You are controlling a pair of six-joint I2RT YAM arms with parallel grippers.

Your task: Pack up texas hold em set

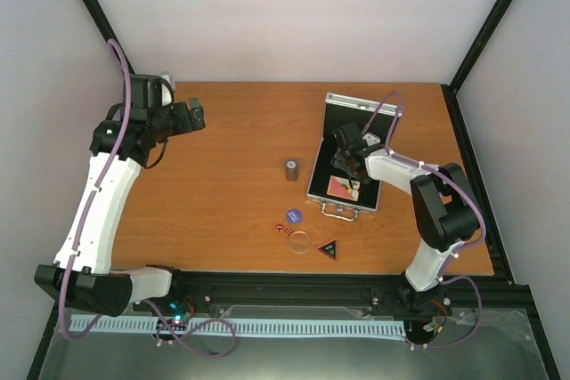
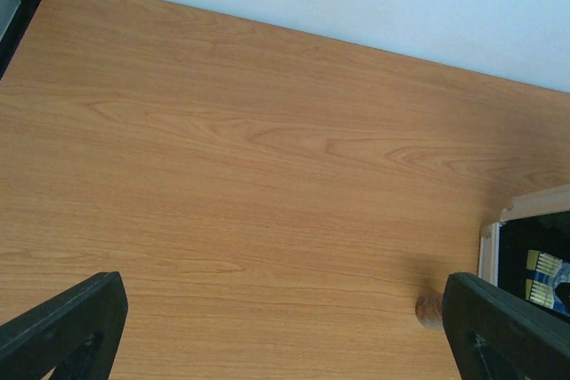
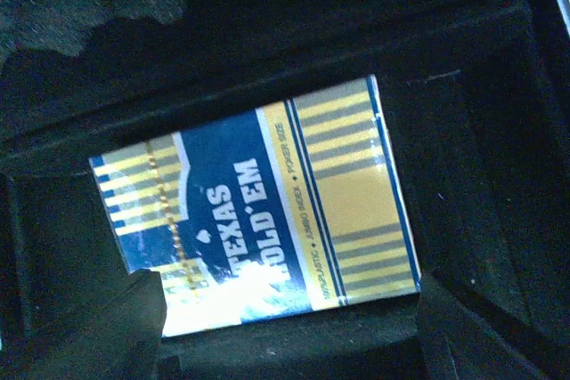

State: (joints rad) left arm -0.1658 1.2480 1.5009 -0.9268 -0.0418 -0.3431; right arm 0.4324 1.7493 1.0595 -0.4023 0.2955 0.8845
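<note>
The silver case (image 1: 331, 144) lies open at the right of the table, lid raised at the back, handle toward me. My right gripper (image 1: 353, 166) is down inside it. In the right wrist view the blue-gold deck (image 3: 267, 220) lies flat in the black lining (image 3: 463, 175), and the gripper (image 3: 289, 335) is open, its fingers at either end of the deck's near edge. The red deck (image 1: 341, 188) lies in the case's near part. The dark cylinder (image 1: 291, 170), blue chip (image 1: 293, 215), red dice (image 1: 283, 230), clear disc (image 1: 301, 241) and black triangle (image 1: 329, 249) sit on the table. My left gripper (image 1: 191, 117) is open and empty at the back left.
The left wrist view shows bare wood, the cylinder (image 2: 429, 309) beside its right finger (image 2: 508, 327), and the case's edge (image 2: 492, 242) with the blue-gold deck (image 2: 545, 273). Black frame posts run along the table's sides, and white walls stand behind.
</note>
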